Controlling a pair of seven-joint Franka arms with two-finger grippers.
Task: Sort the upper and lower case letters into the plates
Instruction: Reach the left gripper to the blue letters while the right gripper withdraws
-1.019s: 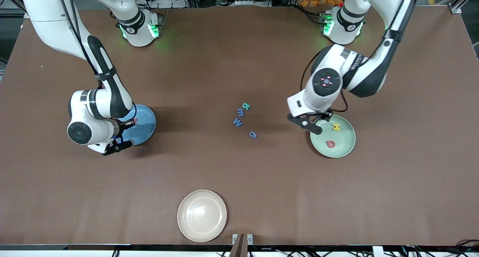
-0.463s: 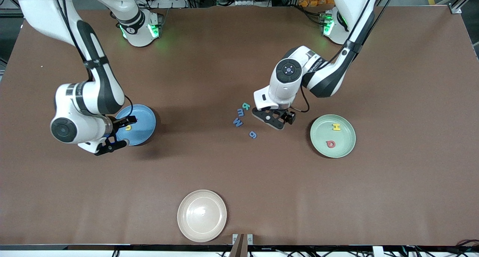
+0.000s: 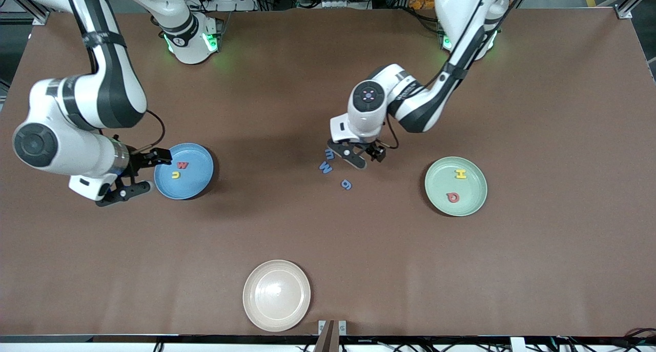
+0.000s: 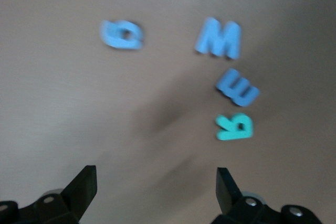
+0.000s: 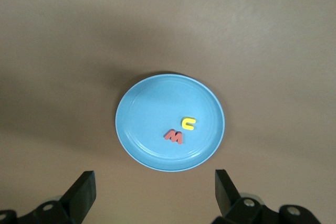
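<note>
The blue plate [image 3: 195,180] holds a red-pink w [image 3: 182,164] and a yellow u [image 3: 176,174]. The right wrist view shows the plate [image 5: 147,114] and both letters too. My right gripper [image 3: 152,172] is open and empty, beside the plate's rim toward the right arm's end. The pale green plate [image 3: 471,188] holds a yellow H [image 3: 460,173] and a red-pink letter [image 3: 453,197]. A blue m [image 3: 329,154], blue M [image 3: 325,167] and blue g [image 3: 346,184] lie loose mid-table. A teal R [image 4: 234,126] shows only in the left wrist view. My left gripper [image 3: 370,160] is open and empty over the table beside these letters.
A cream-beige plate [image 3: 277,295] sits empty near the table's front edge. The brown table [image 3: 538,265] stretches wide around the plates.
My left gripper moved from over the green plate to beside the loose letters. My right gripper drew back off the blue plate, uncovering its two letters.
</note>
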